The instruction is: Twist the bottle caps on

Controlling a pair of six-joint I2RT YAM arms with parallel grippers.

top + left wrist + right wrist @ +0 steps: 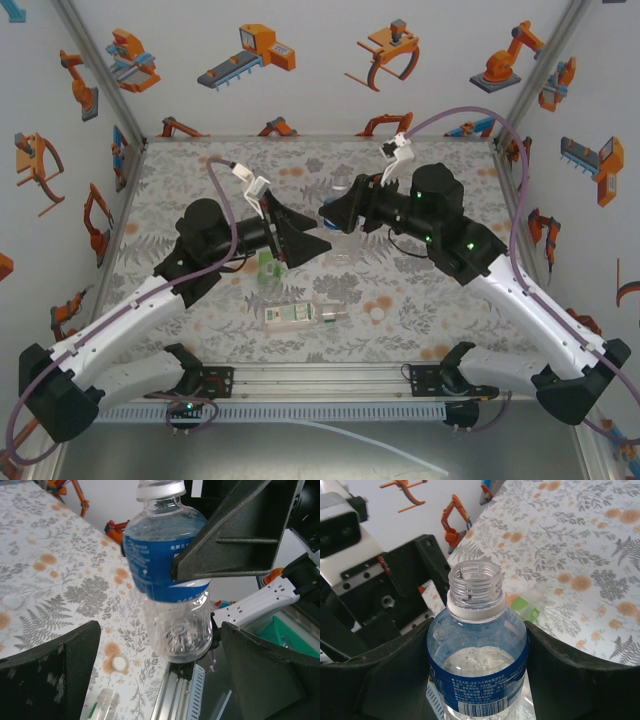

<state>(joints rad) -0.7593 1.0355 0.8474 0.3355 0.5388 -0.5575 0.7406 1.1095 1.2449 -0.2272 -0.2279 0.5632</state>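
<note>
1. Blue-labelled bottle [476,680] is clamped in the right gripper [477,645]; one finger presses on each side of its label; neck points up, threads bare, white collar ring just below them.
2. Top view: the same bottle [345,243] is mid-table between the two grippers; the right gripper [335,212] reaches it from the right.
3. Left gripper [160,640] has its jaws spread wide and holds nothing; its fingers [50,675] flank the bottle [165,570] without touching it; from above, the left gripper [300,235] is just left of the bottle.
4. Bottle base is clearly seen; it hangs well above the table [200,170].
5. White cap [377,312] lies flat on the table, nearer the arm bases than the bottle, slightly right and apart from it; in the left wrist view the cap [119,663] lies near the bottle's base.
6. Longer bottle [300,316] lies on its side, nearer the bases than the blue-labelled bottle and to its left; neck toward the cap; mouth open [106,700].
7. Green-labelled bottle [268,265] is left of the blue-labelled bottle, just beside the left gripper.
</note>
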